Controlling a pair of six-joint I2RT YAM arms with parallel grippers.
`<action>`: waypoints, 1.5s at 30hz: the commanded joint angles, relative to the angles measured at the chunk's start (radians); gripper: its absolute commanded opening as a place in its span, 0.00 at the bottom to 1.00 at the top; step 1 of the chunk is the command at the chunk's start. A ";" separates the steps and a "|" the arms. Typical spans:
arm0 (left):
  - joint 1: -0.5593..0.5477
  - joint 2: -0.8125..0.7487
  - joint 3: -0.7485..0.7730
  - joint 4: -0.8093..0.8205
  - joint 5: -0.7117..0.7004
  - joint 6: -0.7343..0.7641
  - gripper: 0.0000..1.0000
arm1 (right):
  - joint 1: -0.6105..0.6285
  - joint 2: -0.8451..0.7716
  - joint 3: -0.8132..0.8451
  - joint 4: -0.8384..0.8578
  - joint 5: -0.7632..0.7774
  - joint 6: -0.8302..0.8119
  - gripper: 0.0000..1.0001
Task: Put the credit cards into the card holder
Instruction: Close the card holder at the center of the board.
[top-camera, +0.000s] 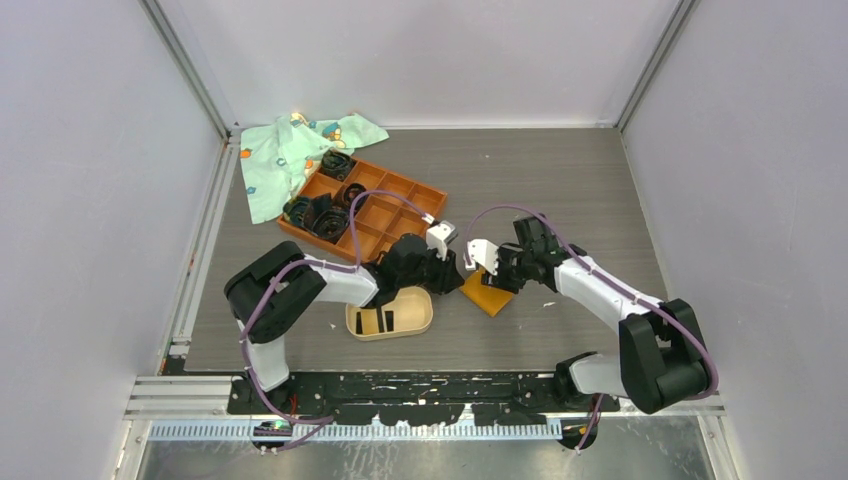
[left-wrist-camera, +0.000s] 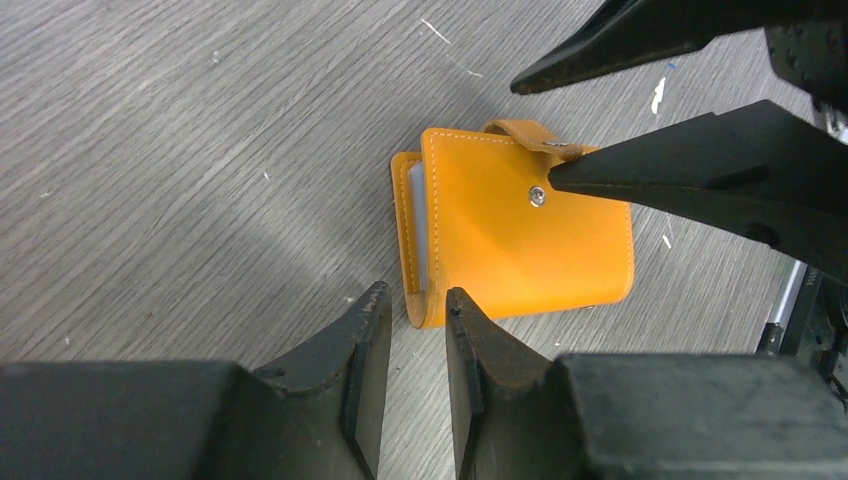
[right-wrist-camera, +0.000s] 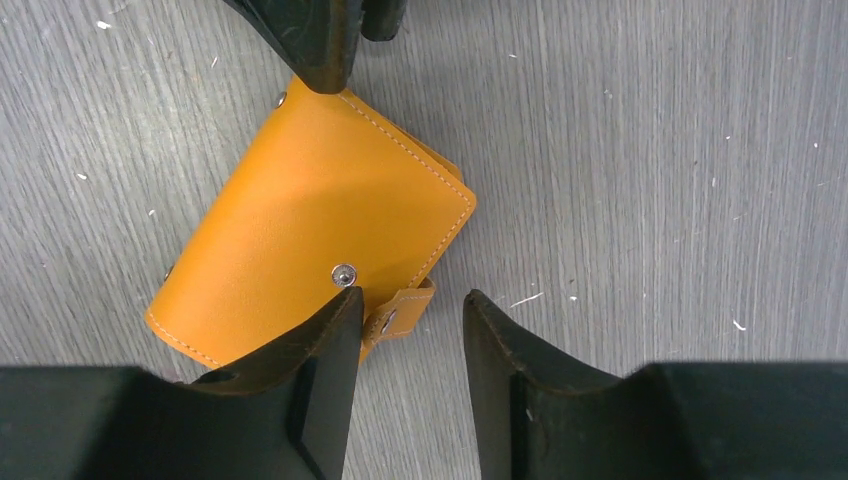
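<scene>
Across the grey counter (top-camera: 560, 180), the orange grid tray (top-camera: 385, 215) sits upper left in the overhead view. Lower centre, the beige tray shows dark credit cards (top-camera: 372, 321) inside. Just right of it lies the folded orange wallet (left-wrist-camera: 520, 250). My left claw (left-wrist-camera: 415, 300) and right claw (right-wrist-camera: 410, 300) stand open and empty, tips at opposite wallet edges.

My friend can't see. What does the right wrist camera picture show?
A folded orange wallet lies on a grey table, its snap strap undone. The right fingers stand apart by the strap; the left fingers reach the wallet's far edge.
</scene>
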 joint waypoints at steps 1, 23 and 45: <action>-0.005 -0.010 0.042 0.034 0.000 0.013 0.28 | 0.015 -0.005 0.007 0.008 0.024 -0.025 0.46; -0.005 0.001 0.044 0.038 0.014 -0.016 0.27 | -0.008 -0.039 0.077 -0.085 0.043 0.042 0.19; -0.027 0.107 0.132 0.074 0.083 -0.096 0.26 | -0.230 0.085 0.216 -0.235 -0.244 0.187 0.01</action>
